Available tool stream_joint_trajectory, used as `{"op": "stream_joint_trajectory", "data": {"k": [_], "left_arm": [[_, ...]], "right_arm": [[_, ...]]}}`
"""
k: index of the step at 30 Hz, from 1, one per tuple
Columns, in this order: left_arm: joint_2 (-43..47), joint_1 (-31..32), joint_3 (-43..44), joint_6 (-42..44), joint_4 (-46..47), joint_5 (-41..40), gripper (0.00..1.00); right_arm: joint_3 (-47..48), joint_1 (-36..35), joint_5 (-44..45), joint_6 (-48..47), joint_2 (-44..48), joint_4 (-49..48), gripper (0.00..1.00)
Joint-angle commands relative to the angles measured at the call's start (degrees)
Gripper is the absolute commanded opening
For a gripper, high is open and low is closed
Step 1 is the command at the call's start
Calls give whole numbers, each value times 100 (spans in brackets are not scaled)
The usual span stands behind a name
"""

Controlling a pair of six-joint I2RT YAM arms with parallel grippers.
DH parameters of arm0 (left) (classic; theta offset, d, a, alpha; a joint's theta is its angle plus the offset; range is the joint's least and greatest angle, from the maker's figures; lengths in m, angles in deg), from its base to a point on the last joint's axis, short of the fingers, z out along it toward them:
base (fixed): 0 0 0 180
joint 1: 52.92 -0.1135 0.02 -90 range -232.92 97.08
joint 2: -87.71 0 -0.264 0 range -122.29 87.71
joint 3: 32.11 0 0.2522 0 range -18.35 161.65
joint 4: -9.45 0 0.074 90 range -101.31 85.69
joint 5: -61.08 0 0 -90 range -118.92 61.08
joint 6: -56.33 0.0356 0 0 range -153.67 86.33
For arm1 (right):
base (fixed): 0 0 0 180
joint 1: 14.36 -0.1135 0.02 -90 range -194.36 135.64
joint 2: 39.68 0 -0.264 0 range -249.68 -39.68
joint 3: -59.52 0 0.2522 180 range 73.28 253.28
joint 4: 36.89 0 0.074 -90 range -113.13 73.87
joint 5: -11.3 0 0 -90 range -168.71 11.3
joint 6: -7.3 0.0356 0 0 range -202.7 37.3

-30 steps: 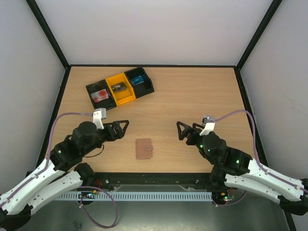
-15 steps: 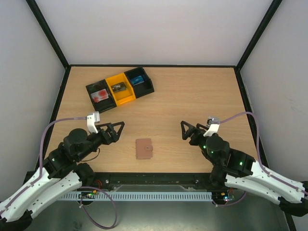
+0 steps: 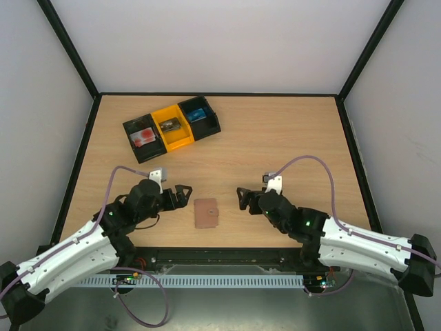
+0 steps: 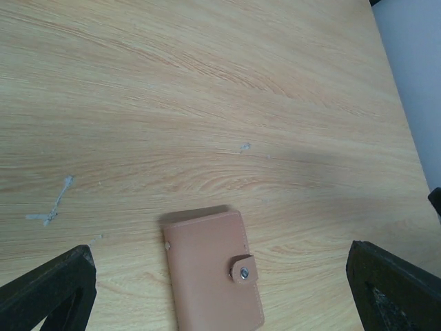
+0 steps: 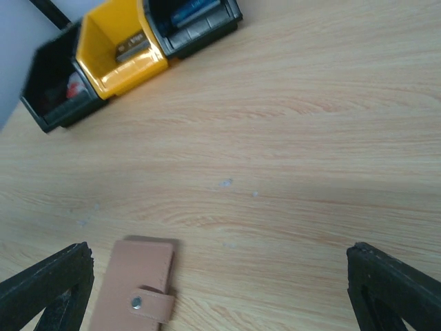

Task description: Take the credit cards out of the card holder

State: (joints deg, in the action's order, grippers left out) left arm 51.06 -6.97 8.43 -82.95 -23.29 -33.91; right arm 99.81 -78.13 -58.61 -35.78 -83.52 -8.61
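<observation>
Closing in on the card holder [image 3: 206, 212] is the step in hand, I judge. From above it lies flat between my left pincer [image 3: 180, 195] and right pincer [image 3: 242, 198], both spread wide and empty.

Left wrist: the holder sits between the fingers [image 4: 55, 289], snap fastened.

Right wrist: it lies beside one finger. Far ahead, the bins [image 5: 131, 72] hold something red, a small dark item and something blue.

Next I'd pin the holder and pop the snap.
</observation>
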Motion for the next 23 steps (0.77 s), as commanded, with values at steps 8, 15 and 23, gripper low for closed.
{"op": "stream_joint_trajectory", "data": {"k": [8, 15, 23], "left_arm": [[603, -9, 115, 289, 86, -186, 100], [1139, -10, 170, 425, 119, -413, 100], [1125, -8, 184, 447, 37, -465, 100]], "right_arm": [[-24, 2, 703, 41, 936, -166, 97], [129, 5, 825, 10, 1237, 59, 98], [22, 5, 682, 51, 1256, -47, 98]]}}
